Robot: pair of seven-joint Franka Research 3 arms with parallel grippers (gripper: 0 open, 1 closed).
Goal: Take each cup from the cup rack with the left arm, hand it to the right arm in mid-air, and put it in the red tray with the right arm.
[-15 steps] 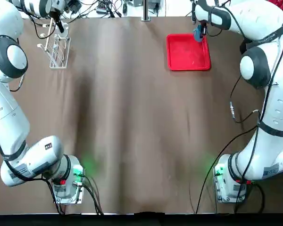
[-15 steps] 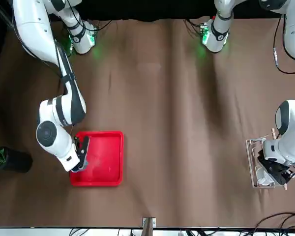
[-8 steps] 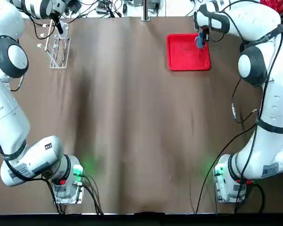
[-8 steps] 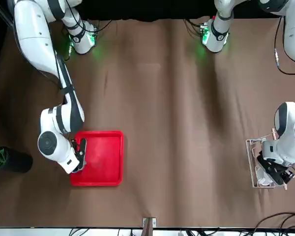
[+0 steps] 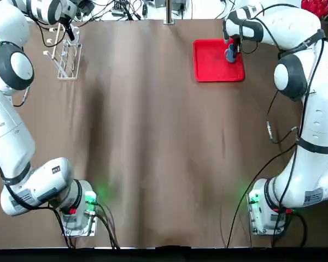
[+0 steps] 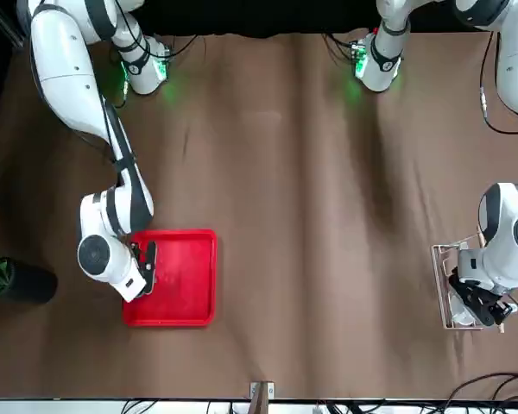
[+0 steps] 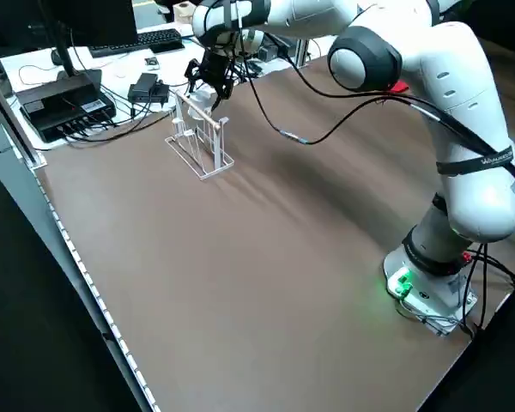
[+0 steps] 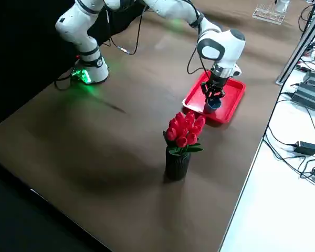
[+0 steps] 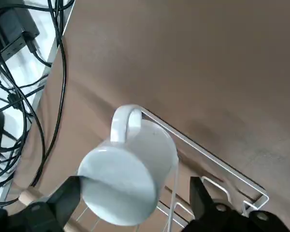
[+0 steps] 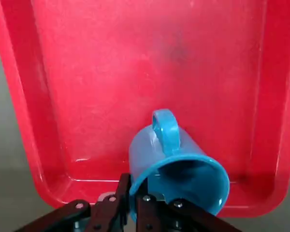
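In the top view's upper right, the right gripper (image 10: 133,189) clamps the blue mug (image 10: 178,166) over the red tray (image 5: 208,75), seemingly for release; upper left, the left gripper's parted fingers (image 9: 65,199) flank the racked white mug (image 9: 130,169).

You have open brown tabletop (image 5: 142,136) between the two arms. The white wire-frame cup rack (image 5: 69,60) crowds your left gripper (image 9: 135,203), its fingers apart around the white mug (image 9: 130,169). The red square tray's low rim (image 10: 26,116) surrounds your right gripper (image 10: 131,198).
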